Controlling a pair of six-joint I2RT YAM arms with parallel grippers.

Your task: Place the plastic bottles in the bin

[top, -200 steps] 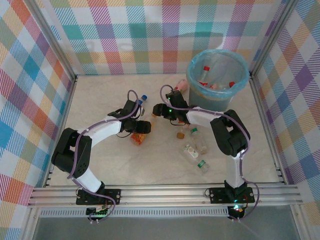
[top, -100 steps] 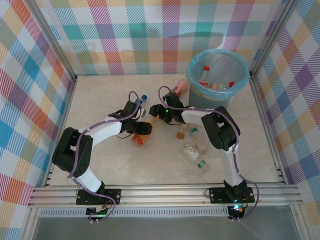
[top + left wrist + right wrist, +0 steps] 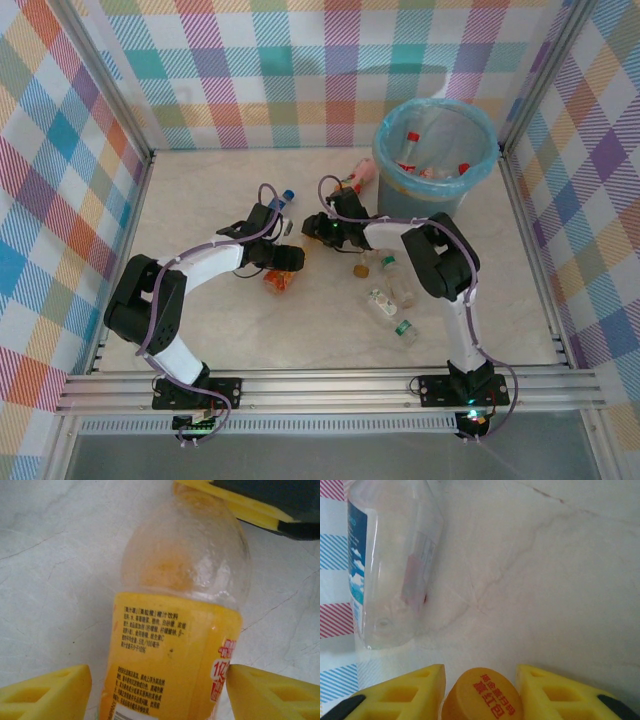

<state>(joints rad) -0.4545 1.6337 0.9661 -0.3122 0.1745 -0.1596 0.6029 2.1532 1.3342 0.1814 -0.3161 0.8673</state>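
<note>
An orange-labelled plastic bottle [image 3: 175, 645] lies on the pale table between my two grippers. My left gripper [image 3: 160, 685] straddles its label; the right pad [image 3: 270, 690] touches it and the left pad [image 3: 50, 690] stands apart, so it is open. My right gripper [image 3: 481, 680] is shut on the bottle's orange cap [image 3: 482, 695]. From above, the left gripper [image 3: 287, 256] and right gripper [image 3: 314, 230] meet at mid-table. The bin [image 3: 386, 135], lined with a blue bag, stands at the back right with red-capped bottles [image 3: 411, 141] inside.
A clear blue-labelled bottle [image 3: 390, 565] lies just left of my right gripper, blue cap [image 3: 288, 196] toward the back. A pink bottle [image 3: 362, 172] rests against the bin. A crushed orange bottle [image 3: 280, 281] and several clear green-capped bottles [image 3: 392, 285] lie nearer the front.
My right gripper slid left toward the left gripper and closed its fingers around the orange cap. The left arm stayed put.
</note>
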